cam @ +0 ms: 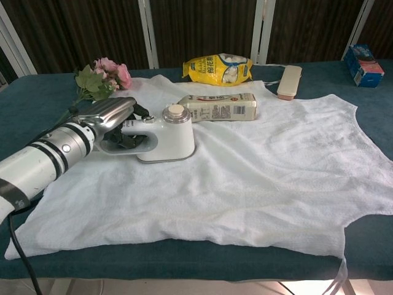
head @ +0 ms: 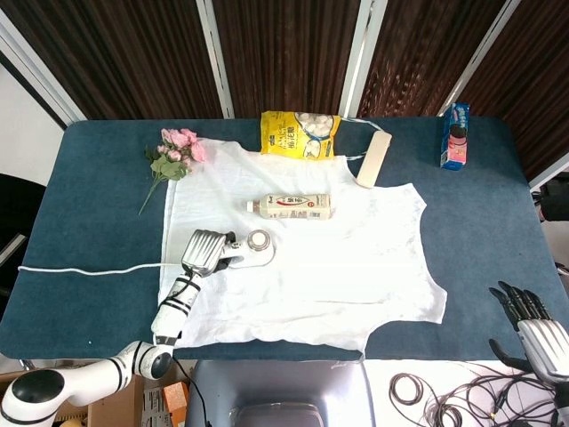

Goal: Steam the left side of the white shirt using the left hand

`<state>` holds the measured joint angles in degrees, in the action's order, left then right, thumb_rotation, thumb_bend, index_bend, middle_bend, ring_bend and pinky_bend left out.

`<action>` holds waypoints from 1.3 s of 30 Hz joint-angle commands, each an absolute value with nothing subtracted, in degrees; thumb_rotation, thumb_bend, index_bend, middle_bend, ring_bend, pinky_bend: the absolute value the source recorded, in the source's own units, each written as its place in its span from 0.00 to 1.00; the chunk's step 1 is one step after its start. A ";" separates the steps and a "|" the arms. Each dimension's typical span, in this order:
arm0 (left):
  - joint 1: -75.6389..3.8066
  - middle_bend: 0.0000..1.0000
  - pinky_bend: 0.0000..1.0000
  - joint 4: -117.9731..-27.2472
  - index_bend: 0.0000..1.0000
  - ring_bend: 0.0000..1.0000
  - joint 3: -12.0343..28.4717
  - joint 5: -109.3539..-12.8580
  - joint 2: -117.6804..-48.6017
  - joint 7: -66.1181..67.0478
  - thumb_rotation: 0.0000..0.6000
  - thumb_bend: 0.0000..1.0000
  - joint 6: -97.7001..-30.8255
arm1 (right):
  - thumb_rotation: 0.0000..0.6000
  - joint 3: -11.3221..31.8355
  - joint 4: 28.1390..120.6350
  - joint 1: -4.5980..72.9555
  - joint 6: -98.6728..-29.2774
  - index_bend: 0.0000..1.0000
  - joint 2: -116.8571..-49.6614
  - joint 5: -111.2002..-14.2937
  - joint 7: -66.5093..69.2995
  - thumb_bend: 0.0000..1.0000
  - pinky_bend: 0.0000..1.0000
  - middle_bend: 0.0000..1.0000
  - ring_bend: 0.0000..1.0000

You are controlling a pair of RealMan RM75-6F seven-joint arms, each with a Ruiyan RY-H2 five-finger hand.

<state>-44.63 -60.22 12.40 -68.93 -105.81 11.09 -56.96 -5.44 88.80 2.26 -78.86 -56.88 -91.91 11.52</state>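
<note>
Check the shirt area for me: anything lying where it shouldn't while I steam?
Yes: a bottle lies on its side on the white shirt, just beyond the steamer held by the left hand. It sits in the ironing area.

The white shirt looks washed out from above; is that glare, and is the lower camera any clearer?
In the head view the white shirt is overexposed and its wrinkles vanish. In the chest view its folds and weave show, with a soft shadow under the steamer that the left hand holds; the near forearm looks enlarged by closeness.
</note>
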 commanded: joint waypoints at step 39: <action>-41.89 0.85 0.83 -59.09 0.69 0.92 10.20 -70.70 -100.77 9.91 1.00 0.54 -55.02 | 1.00 -5.49 89.08 2.53 -78.05 0.00 -57.03 -91.59 10.70 0.31 0.00 0.00 0.00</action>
